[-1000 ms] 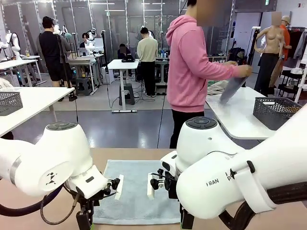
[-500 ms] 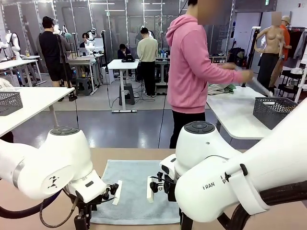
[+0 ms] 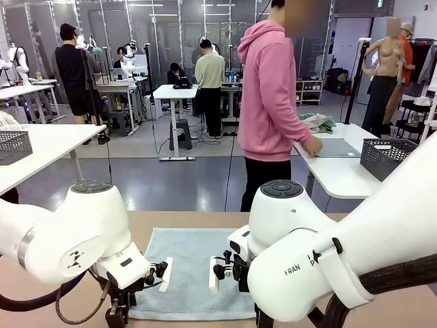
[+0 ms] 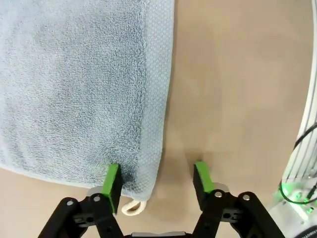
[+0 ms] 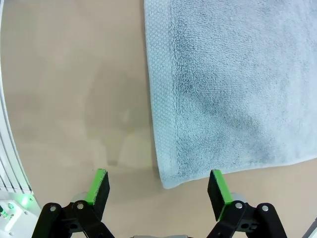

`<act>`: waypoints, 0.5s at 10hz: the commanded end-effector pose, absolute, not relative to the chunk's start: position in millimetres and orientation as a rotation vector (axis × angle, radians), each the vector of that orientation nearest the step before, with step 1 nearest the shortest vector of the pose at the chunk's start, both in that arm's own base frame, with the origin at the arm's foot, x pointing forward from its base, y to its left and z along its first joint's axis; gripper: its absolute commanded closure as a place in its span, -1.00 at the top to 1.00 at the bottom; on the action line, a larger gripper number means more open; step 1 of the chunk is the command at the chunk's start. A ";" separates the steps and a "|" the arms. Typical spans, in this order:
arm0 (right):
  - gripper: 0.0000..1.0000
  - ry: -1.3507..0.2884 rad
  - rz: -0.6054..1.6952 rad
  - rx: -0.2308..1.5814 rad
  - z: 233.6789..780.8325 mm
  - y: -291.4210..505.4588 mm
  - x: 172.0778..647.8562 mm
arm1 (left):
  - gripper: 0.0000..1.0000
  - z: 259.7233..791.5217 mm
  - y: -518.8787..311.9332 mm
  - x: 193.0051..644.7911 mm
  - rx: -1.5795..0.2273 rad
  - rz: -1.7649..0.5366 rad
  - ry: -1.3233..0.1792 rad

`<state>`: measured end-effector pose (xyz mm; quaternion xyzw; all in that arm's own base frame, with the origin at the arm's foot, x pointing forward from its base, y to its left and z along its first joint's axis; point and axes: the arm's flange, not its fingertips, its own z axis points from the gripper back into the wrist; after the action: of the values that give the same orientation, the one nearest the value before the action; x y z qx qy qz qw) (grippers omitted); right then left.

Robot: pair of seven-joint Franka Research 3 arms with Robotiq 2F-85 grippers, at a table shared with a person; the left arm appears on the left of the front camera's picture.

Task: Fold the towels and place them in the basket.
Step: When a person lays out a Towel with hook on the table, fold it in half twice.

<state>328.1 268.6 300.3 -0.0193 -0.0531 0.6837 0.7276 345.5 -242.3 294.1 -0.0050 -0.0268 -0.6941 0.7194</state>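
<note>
On the tan table between the arms, a pale blue-grey terry towel is lying flat. The left gripper is hovering open, straddling the corner beside the white loop. The right gripper is hanging open over the neighbouring corner.

Reaching in low from either side with the white left arm and the white right arm. Pointing the black, green-padded two-finger left gripper downward, jaws spread wide. Aiming the matching right gripper down likewise, jaws equally wide.
</note>
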 end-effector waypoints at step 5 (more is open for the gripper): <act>-0.20 -0.155 1.517 -0.030 282.2 243.9 308.3 | -1.00 277.5 -201.0 283.4 0.010 -1.551 -0.067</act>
<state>333.8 267.2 289.4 -0.0173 -0.0599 0.6796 0.7309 348.1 -245.5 300.1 -0.0031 -0.0339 -0.6952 0.7180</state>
